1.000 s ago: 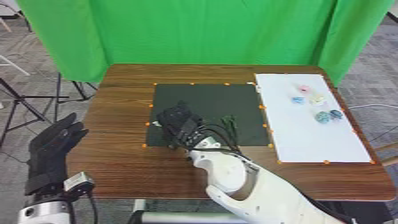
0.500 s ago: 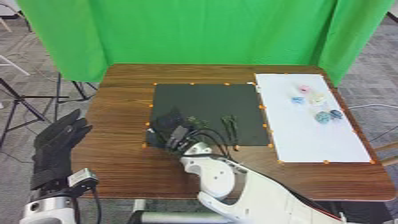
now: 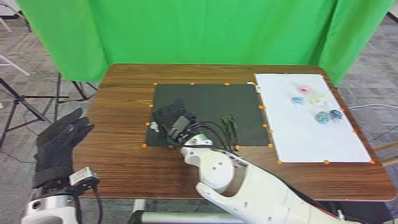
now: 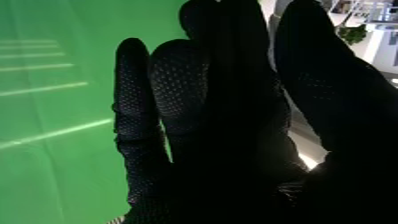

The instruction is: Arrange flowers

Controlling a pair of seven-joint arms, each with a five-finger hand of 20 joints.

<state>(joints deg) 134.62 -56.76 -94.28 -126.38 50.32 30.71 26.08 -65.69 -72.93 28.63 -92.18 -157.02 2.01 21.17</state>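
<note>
Over the left part of the black mat [image 3: 209, 97] in the head view is my right hand [image 3: 180, 120]. A small whitish thing [image 3: 155, 127] shows at its left edge; whether the hand touches it is unclear. Dark green stems [image 3: 230, 125] lie on the mat to its right. The white board holds a pink flower [image 3: 305, 89], a light blue one [image 3: 298, 100], a cream one [image 3: 317, 98] and two blue-green ones [image 3: 322, 117]. My left hand [image 3: 60, 137] is open beyond the table's left edge. In the right wrist view my right hand [image 4: 231, 125] has bent fingers.
The white board [image 3: 311, 142] lies on the right side of the brown table [image 3: 124, 172], edged with small orange markers. A green curtain [image 3: 204, 35] hangs behind the table. A dark tripod [image 3: 31, 112] stands on the floor at the left.
My right hand has shifted slightly, first toward the near side and then back toward the far side, and its forearm has swung left. The small whitish thing has shifted with it. My left hand has moved slightly right.
</note>
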